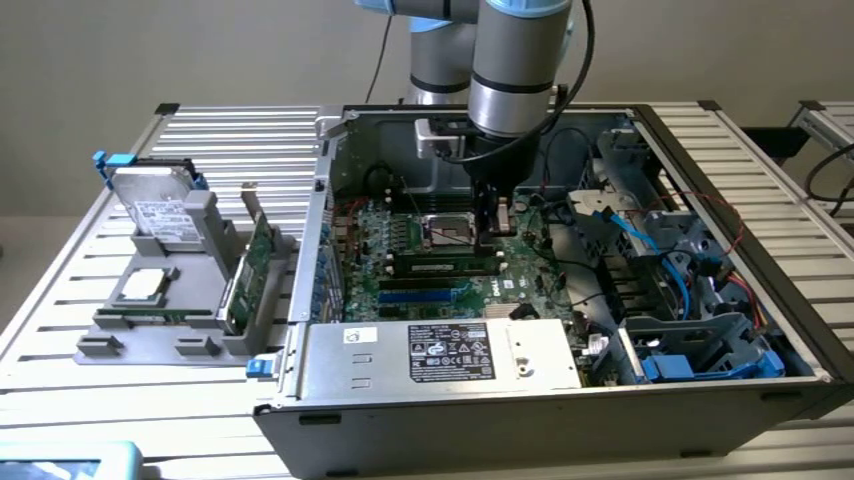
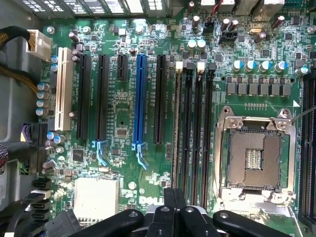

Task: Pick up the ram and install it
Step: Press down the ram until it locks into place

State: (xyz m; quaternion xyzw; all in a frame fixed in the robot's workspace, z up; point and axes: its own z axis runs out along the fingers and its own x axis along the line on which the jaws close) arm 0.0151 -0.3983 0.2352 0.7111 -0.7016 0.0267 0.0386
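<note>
Closed end effector [image 1: 501,226] near ram [image 1: 442,266]

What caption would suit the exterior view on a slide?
Robot arm inside an open computer case, shut hand low over the motherboard beside the CPU socket.

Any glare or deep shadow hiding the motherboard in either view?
Exterior view: soft, even light; the motherboard sits in mild shade inside the case, nothing hidden. Wrist view: board evenly lit, slight sheen on the socket frame; the black tool shows as a dark mass.
</note>
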